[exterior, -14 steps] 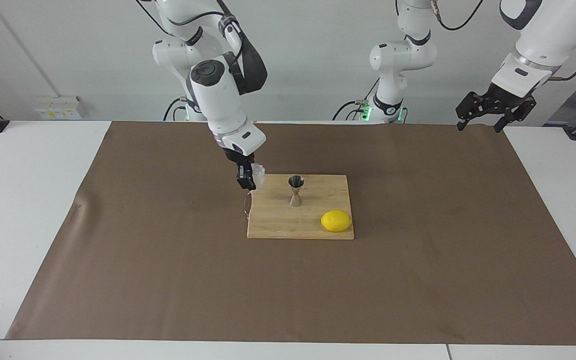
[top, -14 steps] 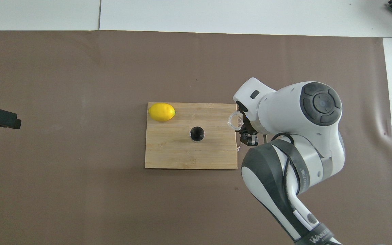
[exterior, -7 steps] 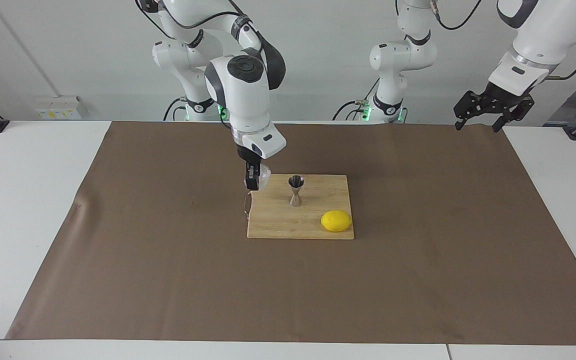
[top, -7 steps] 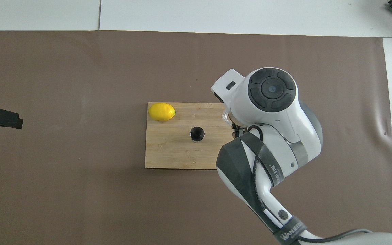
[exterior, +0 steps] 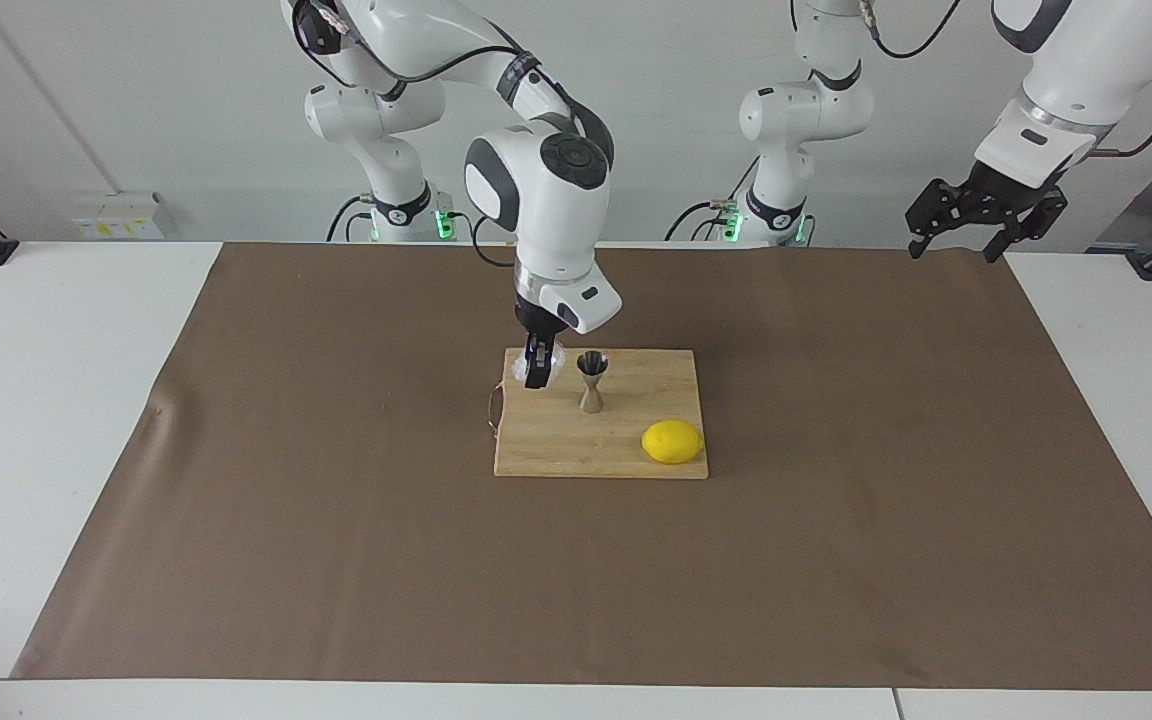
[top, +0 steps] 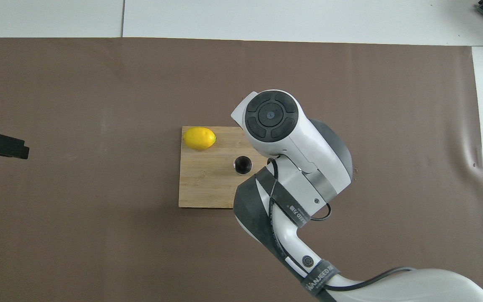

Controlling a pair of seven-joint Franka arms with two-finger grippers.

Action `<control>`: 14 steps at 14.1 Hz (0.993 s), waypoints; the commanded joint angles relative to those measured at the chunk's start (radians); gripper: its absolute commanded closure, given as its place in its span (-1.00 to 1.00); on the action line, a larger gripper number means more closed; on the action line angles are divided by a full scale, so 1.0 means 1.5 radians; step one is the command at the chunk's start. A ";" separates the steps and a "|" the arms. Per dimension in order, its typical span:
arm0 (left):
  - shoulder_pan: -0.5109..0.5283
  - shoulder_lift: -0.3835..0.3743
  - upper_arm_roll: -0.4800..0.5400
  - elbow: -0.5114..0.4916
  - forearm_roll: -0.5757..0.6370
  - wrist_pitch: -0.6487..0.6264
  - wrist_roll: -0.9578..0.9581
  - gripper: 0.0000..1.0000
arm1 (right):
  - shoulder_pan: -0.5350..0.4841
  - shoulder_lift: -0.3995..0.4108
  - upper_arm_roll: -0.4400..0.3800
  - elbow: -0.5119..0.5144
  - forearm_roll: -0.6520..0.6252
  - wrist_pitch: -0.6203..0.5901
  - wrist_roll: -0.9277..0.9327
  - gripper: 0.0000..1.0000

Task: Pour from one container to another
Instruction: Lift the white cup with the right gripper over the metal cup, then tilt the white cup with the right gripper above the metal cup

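- Currently right gripper (exterior: 537, 372) clenched on small clear faceted glass cup (exterior: 548, 359), held over the rectangular wooden cutting board (exterior: 626, 455), just beside the shiny steel hourglass jigger (exterior: 591, 381).
- Jigger upright on board; cup apart from it.
- Yellow lemon (exterior: 672, 441) on board's corner, farther from the robots.
- Left gripper (exterior: 982, 222) released, waiting raised over the brown-papered counter (exterior: 336, 560) at its own end.
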 commanded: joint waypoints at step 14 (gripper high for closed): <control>0.000 -0.022 -0.002 -0.022 -0.001 0.009 0.000 -1.00 | 0.080 0.085 0.006 0.069 -0.162 -0.085 0.026 0.70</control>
